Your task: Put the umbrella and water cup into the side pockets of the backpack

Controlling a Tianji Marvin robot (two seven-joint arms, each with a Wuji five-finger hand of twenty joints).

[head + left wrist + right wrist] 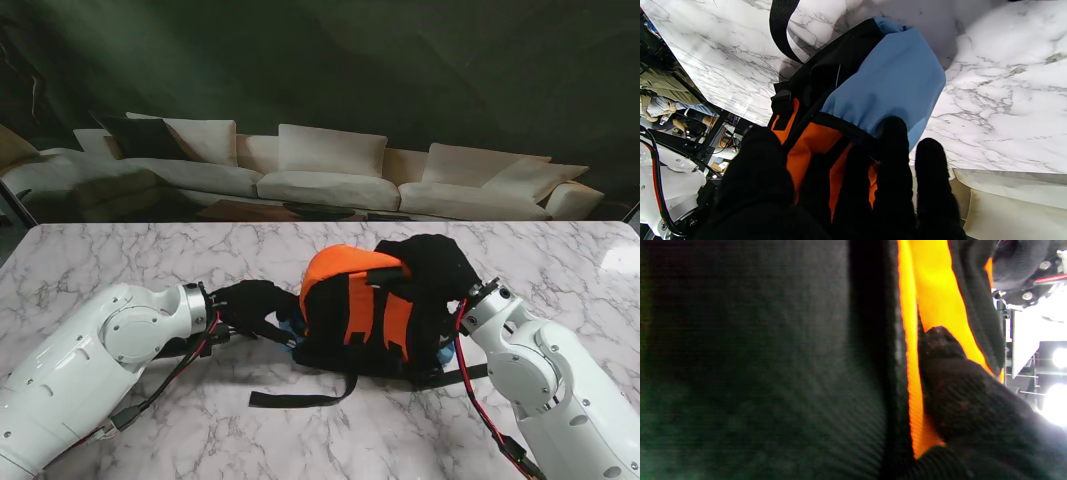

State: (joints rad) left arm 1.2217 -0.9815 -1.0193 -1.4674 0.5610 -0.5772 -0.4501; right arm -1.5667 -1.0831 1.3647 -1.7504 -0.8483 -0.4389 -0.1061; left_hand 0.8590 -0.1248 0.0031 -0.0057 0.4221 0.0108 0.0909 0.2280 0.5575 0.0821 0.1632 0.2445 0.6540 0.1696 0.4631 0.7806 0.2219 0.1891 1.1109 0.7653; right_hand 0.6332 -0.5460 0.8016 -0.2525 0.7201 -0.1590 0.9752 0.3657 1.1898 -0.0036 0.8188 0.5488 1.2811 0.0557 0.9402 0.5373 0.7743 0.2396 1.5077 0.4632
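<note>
Marble table (120, 255) carries one backpack (365, 310) between two gloved hands: left hand (250, 305) presses fingers on its blue side pocket (887, 83), right hand (440, 270) grips its top.

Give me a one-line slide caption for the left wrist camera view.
Black-gloved left hand at the orange-and-black backpack, its fingers touching the blue side pocket on a marble table.

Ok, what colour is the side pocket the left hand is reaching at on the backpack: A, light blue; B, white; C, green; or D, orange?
A: in the left wrist view the left hand's fingertips lie on the rim of a light blue side pocket of the orange and black backpack.
</note>
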